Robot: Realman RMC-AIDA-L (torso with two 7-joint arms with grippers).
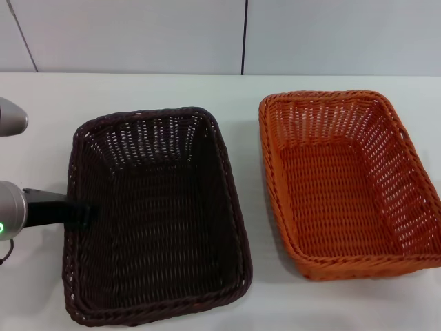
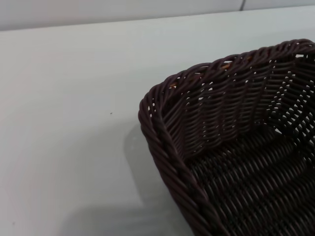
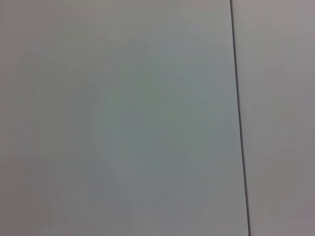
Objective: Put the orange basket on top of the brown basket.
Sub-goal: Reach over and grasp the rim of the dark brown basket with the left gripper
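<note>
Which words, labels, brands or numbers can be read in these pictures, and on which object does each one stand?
There are none to read.
The brown basket carries no label or print.
The orange basket carries none either.
The left gripper, at the brown basket's left rim, shows no marking; a green light glows on its arm, without text.

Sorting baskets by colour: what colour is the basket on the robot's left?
Very dark brown basket, clearest in the head view.

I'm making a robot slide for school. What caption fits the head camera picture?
Brown basket and orange basket sit apart on the white table, left gripper at the brown basket's rim.
</note>
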